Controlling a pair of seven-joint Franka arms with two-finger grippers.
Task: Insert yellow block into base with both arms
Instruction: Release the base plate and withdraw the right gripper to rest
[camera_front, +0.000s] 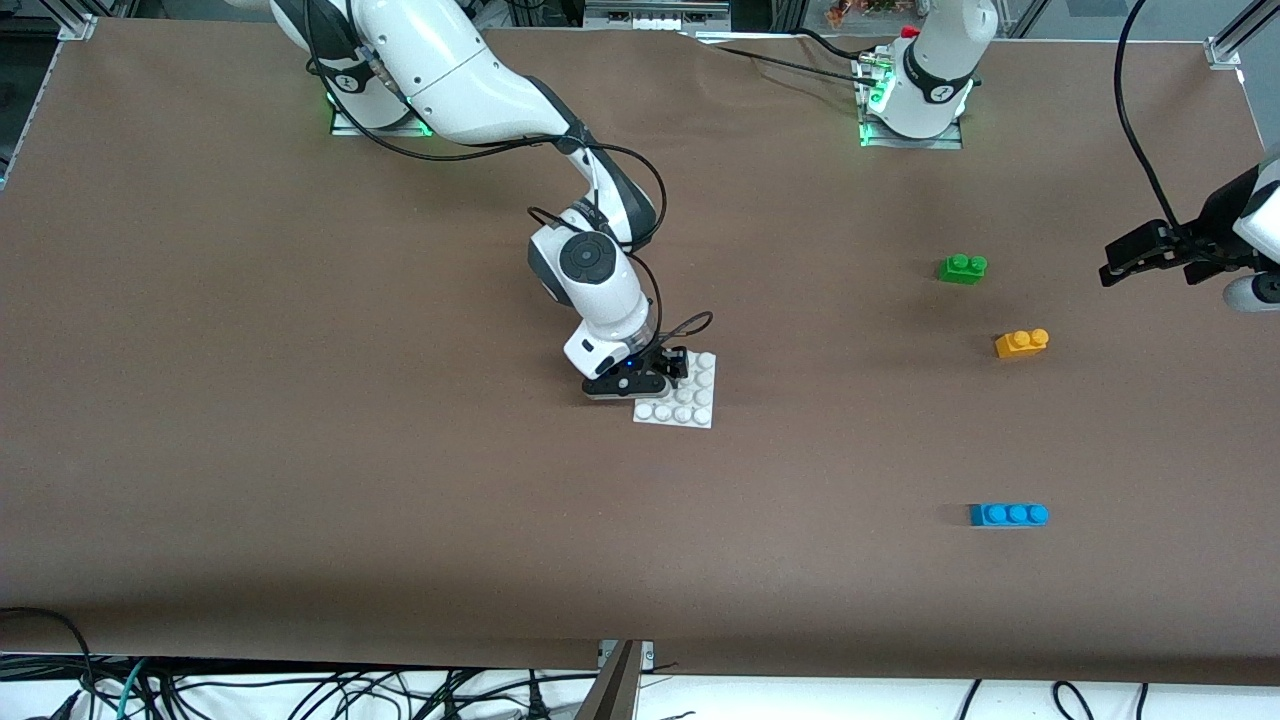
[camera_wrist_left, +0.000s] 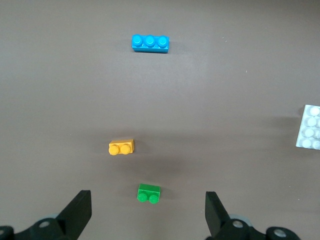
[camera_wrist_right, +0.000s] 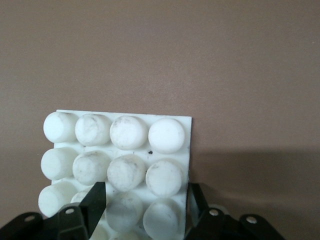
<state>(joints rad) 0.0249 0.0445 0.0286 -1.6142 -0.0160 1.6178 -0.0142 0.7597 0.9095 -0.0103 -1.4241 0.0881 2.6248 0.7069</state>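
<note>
The yellow block (camera_front: 1021, 342) lies on the brown table toward the left arm's end, and shows in the left wrist view (camera_wrist_left: 121, 147). The white studded base (camera_front: 690, 400) lies mid-table. My right gripper (camera_front: 660, 372) is down on the base, at the edge toward the right arm's end. In the right wrist view the right gripper (camera_wrist_right: 144, 202) is shut on the base (camera_wrist_right: 188, 150), one finger on the plate's edge and the other between stud rows. My left gripper (camera_front: 1112, 262) is open and empty in the air over the table's left-arm end; the left wrist view shows its jaws (camera_wrist_left: 148, 207) wide apart.
A green two-stud brick (camera_front: 962, 267) lies farther from the front camera than the yellow block, and shows below the left gripper (camera_wrist_left: 149, 193). A blue three-stud brick (camera_front: 1009, 514) lies nearer to the camera (camera_wrist_left: 150, 43). The base's edge shows in the left wrist view (camera_wrist_left: 310, 127).
</note>
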